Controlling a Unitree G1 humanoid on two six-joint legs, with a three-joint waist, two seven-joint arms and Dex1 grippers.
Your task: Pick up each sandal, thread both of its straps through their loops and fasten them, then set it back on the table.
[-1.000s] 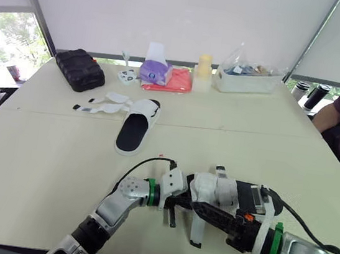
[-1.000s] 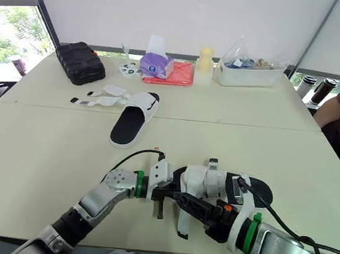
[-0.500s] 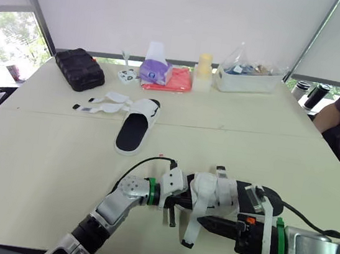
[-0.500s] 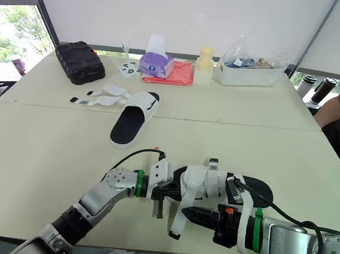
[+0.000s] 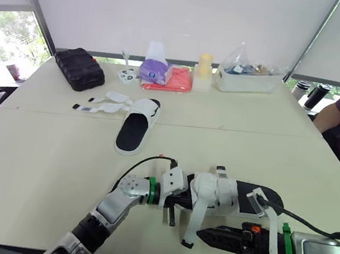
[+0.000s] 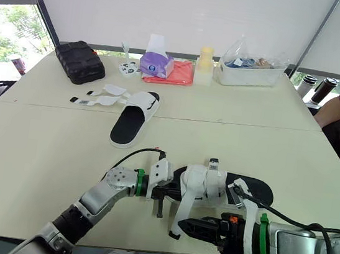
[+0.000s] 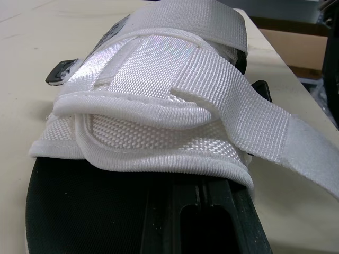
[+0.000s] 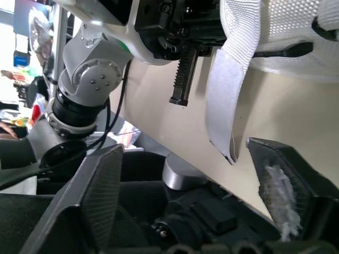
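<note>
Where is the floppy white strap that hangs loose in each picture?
Left eye view: the strap hangs at bottom centre, its end beside the right tool.
Right eye view: the strap is at bottom centre too.
Left wrist view: the strap slants off the white upper.
Right wrist view: the strap dangles before the open tool.
Shared landmark: the near sandal it hangs from.

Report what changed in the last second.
The right end effector drew back off the near sandal toward the table edge, now open beside its loose strap. The left end effector and the far sandal stayed put.
</note>
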